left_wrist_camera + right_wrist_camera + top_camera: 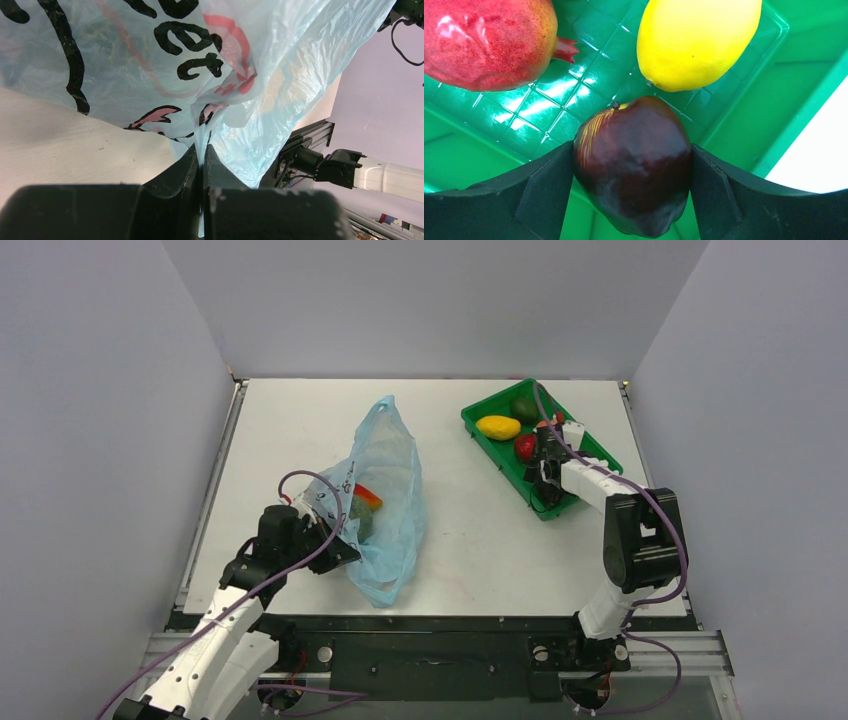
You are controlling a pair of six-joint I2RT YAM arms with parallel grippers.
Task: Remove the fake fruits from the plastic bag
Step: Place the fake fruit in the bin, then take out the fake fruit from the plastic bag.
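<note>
Progress, we judged, was partial: our right gripper was opening around the dark purple-brown fruit inside the green tray, upper right; our left gripper pinched the plastic bag, centre-left, a red-orange fruit inside.

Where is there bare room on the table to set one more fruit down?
Widest bare table lies between the bag and the tray. The far corner left of the bag is also free. The tray is crowded: yellow fruit, red fruit, right hand.
</note>
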